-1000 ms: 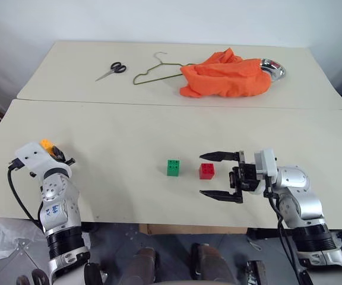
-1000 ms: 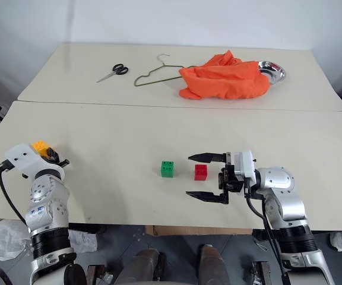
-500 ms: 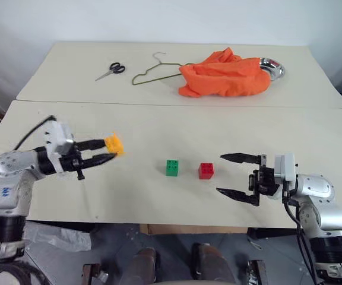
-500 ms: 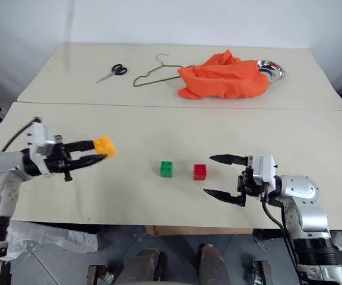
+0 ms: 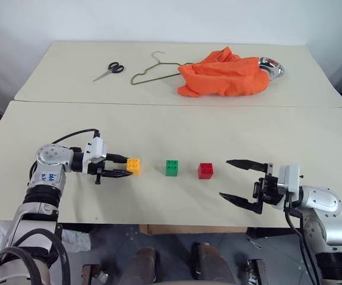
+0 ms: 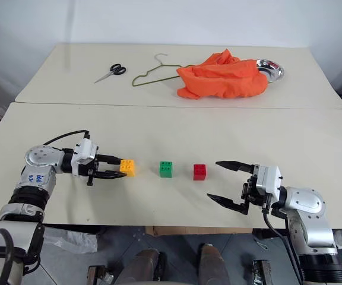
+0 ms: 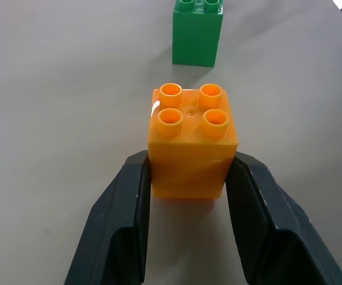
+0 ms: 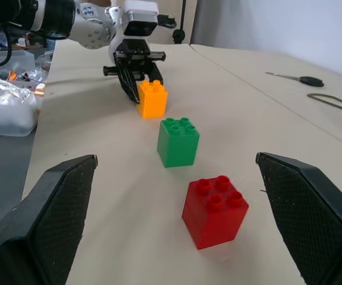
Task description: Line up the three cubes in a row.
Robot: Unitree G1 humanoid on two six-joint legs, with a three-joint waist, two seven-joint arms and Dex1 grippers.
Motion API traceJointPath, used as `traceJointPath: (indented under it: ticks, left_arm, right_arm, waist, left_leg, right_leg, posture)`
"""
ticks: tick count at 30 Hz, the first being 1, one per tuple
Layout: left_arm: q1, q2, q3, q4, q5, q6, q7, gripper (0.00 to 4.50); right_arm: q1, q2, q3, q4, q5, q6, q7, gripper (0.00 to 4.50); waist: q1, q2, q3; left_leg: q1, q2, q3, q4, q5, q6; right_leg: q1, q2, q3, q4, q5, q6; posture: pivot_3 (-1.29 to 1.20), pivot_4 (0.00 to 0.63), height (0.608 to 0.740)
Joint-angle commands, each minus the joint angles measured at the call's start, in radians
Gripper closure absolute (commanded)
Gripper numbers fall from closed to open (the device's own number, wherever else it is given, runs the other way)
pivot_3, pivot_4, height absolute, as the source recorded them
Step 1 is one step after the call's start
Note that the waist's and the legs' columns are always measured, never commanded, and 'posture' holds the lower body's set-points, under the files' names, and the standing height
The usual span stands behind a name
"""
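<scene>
Cream-coloured and matte, the near surface in front of you butts against a second surface behind it, with a pale wall beyond. On the far one lie scissors, a wire hanger, an orange cloth and a metal bowl, well apart from your work.

Your left gripper has its fingers clamped on the yellow-orange cube, upright and low at the surface, just left of the green cube; whether it touches down you cannot tell. The red cube stands right of the green, so the three lie roughly in one line.

Your right gripper hangs to the right of the red cube, fingers wide apart and holding nothing. You have bare surface to both sides, and the front edge runs close under both grippers.
</scene>
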Motion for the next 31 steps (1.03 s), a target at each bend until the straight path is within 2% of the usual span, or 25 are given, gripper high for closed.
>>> traceJointPath:
  ticks: [1, 7, 12, 16, 17, 19, 21, 24, 26, 28, 31]
  left_arm:
    - [-0.037, -0.015, 0.000, 0.051, 0.022, -0.044, -0.040, 3.04]
    - [-0.067, -0.043, -0.014, 0.094, 0.040, -0.054, -0.071, 3.04]
    - [-0.061, -0.016, -0.001, 0.045, 0.025, 0.000, -0.074, 1.39]
    - [0.013, 0.056, 0.066, -0.119, -0.059, 0.100, -0.056, 0.20]
    - [0.047, 0.078, 0.097, -0.186, -0.095, 0.139, -0.041, 0.03]
    - [0.095, 0.100, 0.128, -0.278, -0.133, 0.196, -0.018, 0.03]
    - [0.167, 0.135, 0.183, -0.373, -0.145, 0.179, 0.033, 0.03]
    - [0.286, 0.212, 0.267, -0.496, -0.192, 0.280, 0.065, 0.03]
    - [0.359, 0.242, 0.311, -0.552, -0.175, 0.288, 0.126, 0.03]
    - [0.395, 0.257, 0.322, -0.569, -0.108, 0.307, 0.242, 0.03]
    - [0.401, 0.240, 0.324, -0.591, -0.129, 0.340, 0.279, 0.03]
  right_arm:
    - [0.008, -0.004, -0.012, -0.049, 0.006, -0.017, -0.011, 0.00]
    - [0.002, -0.007, -0.010, -0.039, 0.007, -0.017, -0.008, 0.00]
    - [-0.023, -0.008, -0.002, -0.014, 0.011, -0.016, 0.015, 0.00]
    - [-0.075, -0.025, 0.006, 0.024, 0.020, 0.000, 0.062, 0.00]
    - [-0.094, -0.042, 0.005, 0.039, 0.027, 0.019, 0.084, 0.00]
    - [-0.113, -0.061, 0.003, 0.058, 0.035, 0.040, 0.110, 0.00]
    - [-0.154, -0.089, -0.004, 0.090, 0.047, 0.063, 0.137, 0.00]
    - [-0.222, -0.141, -0.003, 0.133, 0.058, 0.104, 0.201, 0.00]
    - [-0.276, -0.159, 0.011, 0.166, 0.046, 0.094, 0.246, 0.00]
    - [-0.331, -0.165, 0.031, 0.207, 0.019, 0.084, 0.268, 0.00]
    - [-0.349, -0.147, 0.039, 0.263, -0.006, 0.049, 0.274, 0.00]
  waist:
    - [0.001, 0.000, 0.000]
    - [0.005, 0.000, 0.000]
    - [0.005, 0.000, 0.000]
    - [-0.009, 0.000, 0.000]
    - [-0.014, 0.000, 0.000]
    - [-0.020, 0.000, 0.000]
    - [-0.020, 0.000, 0.000]
    - [-0.023, 0.000, 0.000]
    - [-0.020, 0.000, 0.001]
    - [-0.019, 0.000, 0.001]
    - [-0.009, 0.000, 0.001]
  left_leg:
    - [0.000, 0.000, 0.000, 0.000, 0.000, 0.000]
    - [0.000, 0.000, 0.000, 0.000, 0.000, 0.000]
    - [0.000, 0.000, 0.000, 0.000, 0.000, 0.000]
    - [0.000, 0.001, 0.000, 0.000, 0.000, 0.000]
    - [0.000, 0.001, 0.000, 0.000, 0.000, 0.000]
    - [0.000, 0.001, 0.000, -0.001, 0.000, 0.000]
    - [0.000, 0.001, 0.000, -0.001, 0.000, 0.000]
    - [0.000, 0.002, 0.000, -0.001, 0.000, 0.000]
    - [0.000, 0.002, -0.001, -0.002, 0.000, 0.000]
    - [0.000, 0.002, -0.001, -0.002, 0.000, 0.000]
    - [0.000, 0.002, -0.002, -0.002, 0.000, 0.000]
  right_leg:
    - [0.000, 0.000, 0.000, 0.000, 0.000, 0.000]
    - [0.000, 0.000, 0.000, 0.000, 0.000, 0.000]
    - [0.000, 0.000, 0.000, 0.000, 0.000, 0.000]
    - [-0.001, 0.000, 0.001, 0.000, 0.000, 0.000]
    - [-0.001, 0.000, 0.001, 0.001, 0.000, 0.000]
    - [-0.001, 0.000, 0.002, 0.000, 0.000, 0.000]
    - [-0.001, -0.001, 0.004, 0.000, 0.000, 0.000]
    - [-0.001, -0.001, 0.007, -0.001, 0.000, 0.000]
    - [-0.001, -0.001, 0.008, -0.001, 0.000, -0.001]
    - [0.000, -0.001, 0.008, -0.002, -0.001, -0.001]
    - [0.000, -0.002, 0.007, -0.004, 0.000, -0.001]
  posture:
    - [0.00, 0.150, 0.740]
    - [0.00, 0.150, 0.740]
    - [0.00, 0.150, 0.740]
    - [0.00, 0.150, 0.740]
    - [0.00, 0.150, 0.740]
    - [0.00, 0.150, 0.740]
    - [0.00, 0.150, 0.740]
    - [0.00, 0.150, 0.740]
    - [0.00, 0.150, 0.740]
    - [0.00, 0.150, 0.740]
    - [0.00, 0.150, 0.740]
